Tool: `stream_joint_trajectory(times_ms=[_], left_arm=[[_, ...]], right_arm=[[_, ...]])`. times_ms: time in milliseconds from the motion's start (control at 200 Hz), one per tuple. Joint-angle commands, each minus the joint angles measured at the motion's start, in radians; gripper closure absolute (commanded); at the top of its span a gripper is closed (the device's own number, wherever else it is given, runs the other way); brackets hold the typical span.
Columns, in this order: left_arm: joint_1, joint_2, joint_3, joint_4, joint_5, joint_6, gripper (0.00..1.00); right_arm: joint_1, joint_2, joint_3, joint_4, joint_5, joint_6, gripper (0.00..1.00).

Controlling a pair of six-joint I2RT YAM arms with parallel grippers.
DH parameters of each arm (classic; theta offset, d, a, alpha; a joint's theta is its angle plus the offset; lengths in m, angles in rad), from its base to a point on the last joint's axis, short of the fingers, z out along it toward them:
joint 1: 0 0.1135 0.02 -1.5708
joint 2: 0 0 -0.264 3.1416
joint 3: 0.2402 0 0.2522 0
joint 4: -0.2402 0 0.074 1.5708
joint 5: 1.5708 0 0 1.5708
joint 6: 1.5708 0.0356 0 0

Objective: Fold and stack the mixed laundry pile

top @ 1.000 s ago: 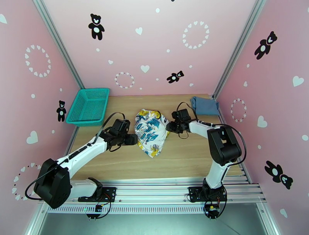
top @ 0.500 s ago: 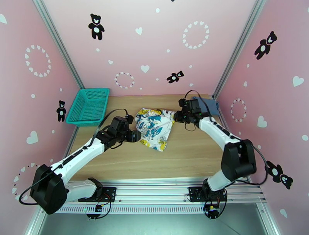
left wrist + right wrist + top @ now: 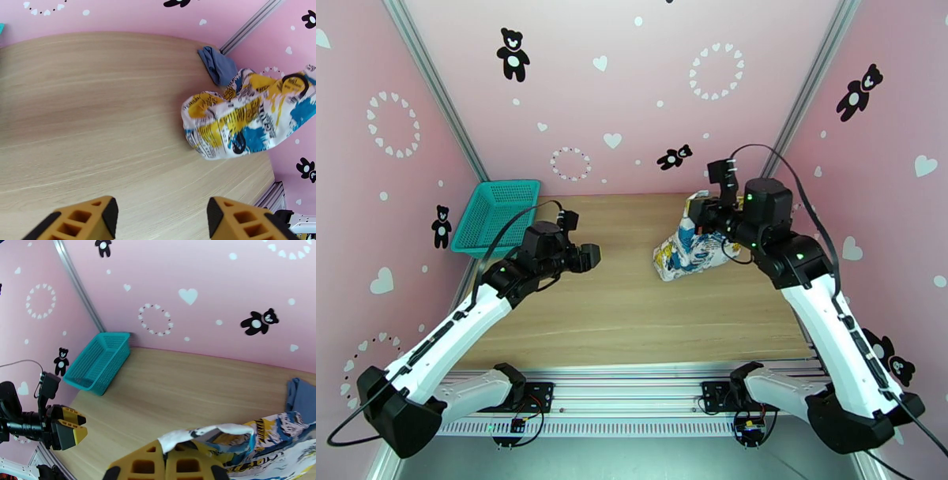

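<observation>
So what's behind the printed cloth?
The blue top lies on the table in the far right corner, just behind the printed cloth. The cloth, held by the right gripper, hides part of it.

The right end effector (image 3: 696, 215) holds the printed cloth (image 3: 681, 254) by its top, well apart from the left end effector (image 3: 592, 257).

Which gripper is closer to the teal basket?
Left. The left gripper hangs open above the table, just right of the teal basket. The right gripper is far across the table on the right side, shut on the printed cloth.
</observation>
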Motion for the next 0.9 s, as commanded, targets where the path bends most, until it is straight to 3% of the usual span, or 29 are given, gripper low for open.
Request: stream_joint_trajectory(times_ms=[0, 215, 310, 385, 446, 566, 701, 896], left_arm=[[0.038, -0.025, -0.031, -0.079, -0.05, -0.02, 0.34], [0.07, -0.02, -0.107, -0.059, -0.02, -0.025, 0.34], [0.071, 0.004, -0.118, -0.044, -0.011, -0.03, 0.33], [0.07, 0.019, -0.122, -0.037, -0.016, -0.03, 0.33], [0.07, 0.033, -0.123, -0.029, -0.014, -0.03, 0.33], [0.051, 0.091, -0.098, -0.021, -0.005, -0.005, 0.33], [-0.006, 0.22, -0.03, 0.014, 0.003, 0.05, 0.3], [-0.071, 0.486, 0.159, 0.11, 0.08, 0.171, 0.25]], right_arm=[[0.154, 0.09, -0.091, -0.001, 0.058, 0.045, 1.0], [0.366, 0.334, -0.157, 0.114, 0.01, 0.113, 1.0], [0.396, 0.422, -0.114, 0.103, -0.081, 0.131, 0.66], [0.393, 0.404, -0.12, 0.086, -0.061, 0.13, 0.5], [0.378, 0.368, -0.119, 0.038, -0.03, 0.109, 0.43], [0.268, 0.278, -0.151, -0.061, -0.023, 0.075, 0.38], [0.054, 0.179, -0.238, -0.133, -0.002, 0.041, 0.3], [-0.285, 0.234, -0.306, -0.131, 0.037, 0.003, 0.25]])
